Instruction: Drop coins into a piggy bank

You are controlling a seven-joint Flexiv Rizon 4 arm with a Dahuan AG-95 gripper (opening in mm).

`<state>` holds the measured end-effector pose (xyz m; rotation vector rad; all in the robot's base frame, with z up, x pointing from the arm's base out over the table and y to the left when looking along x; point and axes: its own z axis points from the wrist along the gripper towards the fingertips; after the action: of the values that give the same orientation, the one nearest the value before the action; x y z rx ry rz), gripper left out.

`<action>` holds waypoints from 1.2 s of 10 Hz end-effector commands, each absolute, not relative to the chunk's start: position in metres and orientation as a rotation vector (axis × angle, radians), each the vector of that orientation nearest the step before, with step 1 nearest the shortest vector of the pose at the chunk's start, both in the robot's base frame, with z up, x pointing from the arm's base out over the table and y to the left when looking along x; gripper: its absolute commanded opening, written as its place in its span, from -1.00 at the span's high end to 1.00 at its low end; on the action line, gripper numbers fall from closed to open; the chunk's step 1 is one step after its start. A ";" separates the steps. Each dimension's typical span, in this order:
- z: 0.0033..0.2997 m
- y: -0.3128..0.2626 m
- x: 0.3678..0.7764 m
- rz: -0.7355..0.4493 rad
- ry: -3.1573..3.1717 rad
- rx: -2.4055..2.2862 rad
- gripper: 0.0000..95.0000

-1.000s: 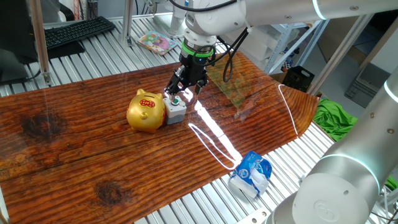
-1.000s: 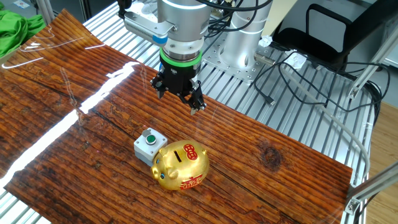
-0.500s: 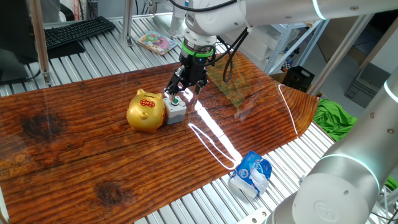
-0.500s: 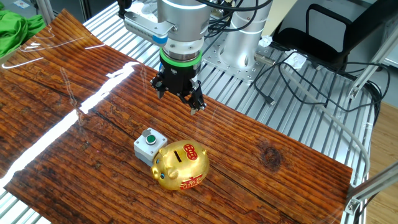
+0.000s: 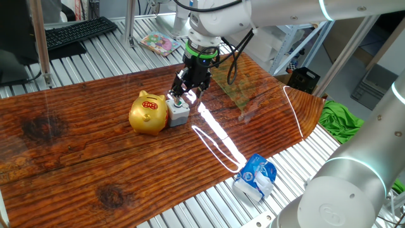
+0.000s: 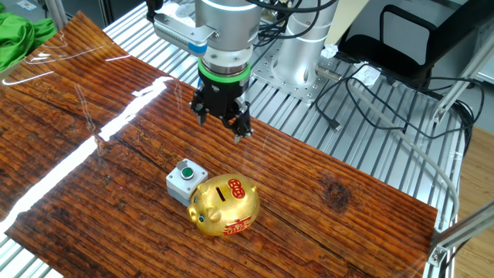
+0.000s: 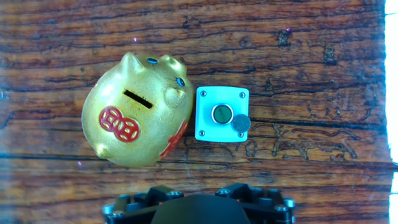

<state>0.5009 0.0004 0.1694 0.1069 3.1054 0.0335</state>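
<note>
The shiny gold piggy bank [image 5: 148, 113] with red marks stands on the wooden table [image 5: 76, 149]. It also shows in the other fixed view [image 6: 225, 205] and in the hand view [image 7: 140, 115], where its slot [image 7: 138, 99] faces up. A small dark round disc [image 7: 241, 124], like a coin, shows at the grey box's corner. I cannot tell whether it rests there. My gripper [image 6: 224, 127] hangs above the table behind the box, apart from the bank. Its fingers [image 6: 243, 135] look spread and empty. The hand view shows only its base.
A small grey box [image 6: 185, 179] with a green button touches the bank's snout side; it also shows in one fixed view [image 5: 178, 111] and the hand view [image 7: 221, 114]. A blue-white bag [image 5: 256, 177] lies at the table's edge. Green cloth [image 5: 338, 120] lies beyond it.
The gripper has closed slightly. The piggy bank and the box have not moved.
</note>
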 end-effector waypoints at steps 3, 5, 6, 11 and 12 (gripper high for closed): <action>0.169 0.000 0.500 0.047 3.090 0.143 1.00; 0.169 0.000 0.500 0.048 3.092 0.130 1.00; 0.169 0.000 0.500 0.049 3.093 0.121 1.00; 0.169 -0.001 0.501 0.096 3.104 0.079 1.00; 0.168 -0.003 0.501 0.107 3.106 0.074 1.00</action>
<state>0.5021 -0.0036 0.1677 0.0694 3.1084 0.1114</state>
